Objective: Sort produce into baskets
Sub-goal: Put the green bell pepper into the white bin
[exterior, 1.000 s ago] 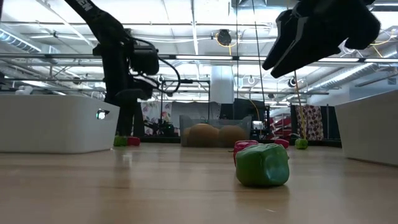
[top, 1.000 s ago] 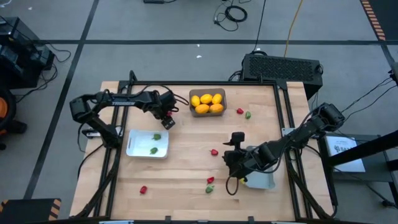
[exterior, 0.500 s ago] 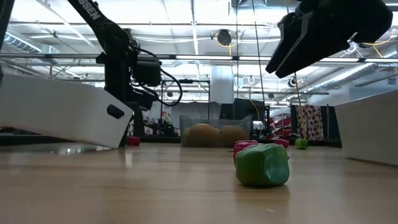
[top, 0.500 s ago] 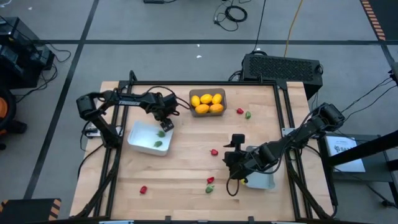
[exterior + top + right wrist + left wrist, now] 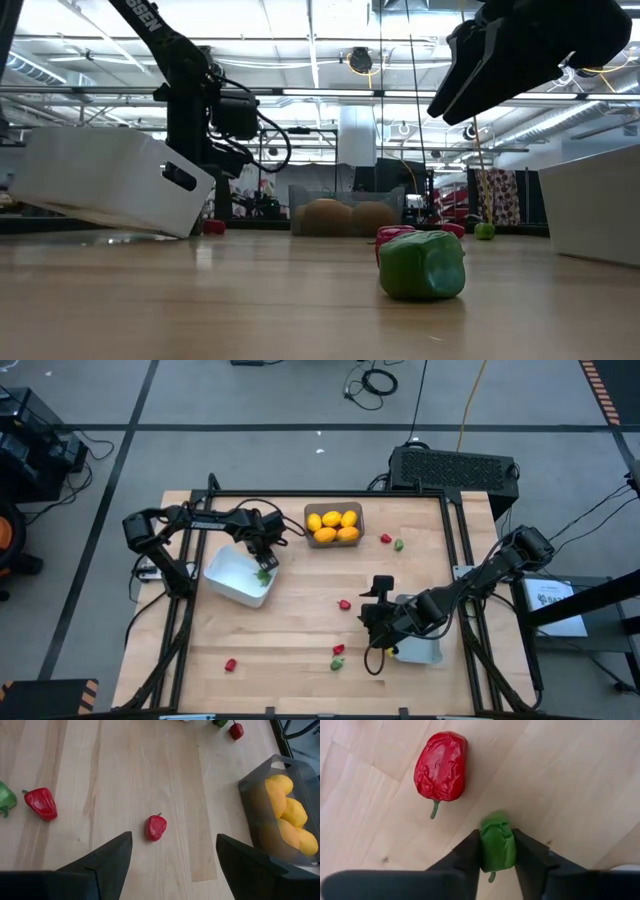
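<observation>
Wooden table [image 5: 300, 635]: scattered red peppers [image 5: 344, 604]

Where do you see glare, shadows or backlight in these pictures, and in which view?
Left wrist view: small white glare spots on the red pepper. Low view: bright ceiling lights behind leave the right gripper a dark silhouette, and the table shows a pale sheen. High view: even light, only faint shadows.

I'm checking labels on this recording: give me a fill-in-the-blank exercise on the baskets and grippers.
1. The yellow and orange fruits lie in the dark ___ basket.
2. The left gripper is shut on a ___ piece.
3. In the low view, the white basket beside the left arm is ___, not flat on the table.
4. The right gripper hangs over the table with its fingers ___.

Missing words: grey; green; tilted; open
</observation>
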Controlling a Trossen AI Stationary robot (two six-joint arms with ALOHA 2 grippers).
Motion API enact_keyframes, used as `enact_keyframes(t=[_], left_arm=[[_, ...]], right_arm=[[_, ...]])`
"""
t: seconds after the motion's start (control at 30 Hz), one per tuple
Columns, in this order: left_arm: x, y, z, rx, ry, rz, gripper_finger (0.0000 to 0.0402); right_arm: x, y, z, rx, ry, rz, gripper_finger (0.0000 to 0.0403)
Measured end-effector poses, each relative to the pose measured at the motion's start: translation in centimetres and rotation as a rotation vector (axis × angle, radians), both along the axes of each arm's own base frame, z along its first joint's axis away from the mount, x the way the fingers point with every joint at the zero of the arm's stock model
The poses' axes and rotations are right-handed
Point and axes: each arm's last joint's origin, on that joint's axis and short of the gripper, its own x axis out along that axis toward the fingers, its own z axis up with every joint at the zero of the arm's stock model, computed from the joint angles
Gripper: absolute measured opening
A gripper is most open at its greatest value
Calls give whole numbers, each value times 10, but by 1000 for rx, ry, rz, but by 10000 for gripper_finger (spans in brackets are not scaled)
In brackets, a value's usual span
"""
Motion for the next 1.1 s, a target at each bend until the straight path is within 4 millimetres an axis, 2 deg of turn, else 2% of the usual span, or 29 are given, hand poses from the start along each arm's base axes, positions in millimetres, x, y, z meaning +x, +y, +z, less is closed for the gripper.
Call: enact_keyframes(t=[0.17,0.33,0.67,0.8,1.1], left_arm=[[-1,0,0,1,6,3,58],[0,1,5,2,35,5,66],[3,-1,36,16,0,-6,65],[-3,-10,52,14,-30,13,64],[-32,-48,96,0,-67,62,64]], right_arm=[[0,0,0,-5,2,5,279],[0,0,0,-5,3,6,279],[0,0,0,-4,3,4,279],[0,0,0,3,0,-5,279],[0,0,0,6,2,-10,279]])
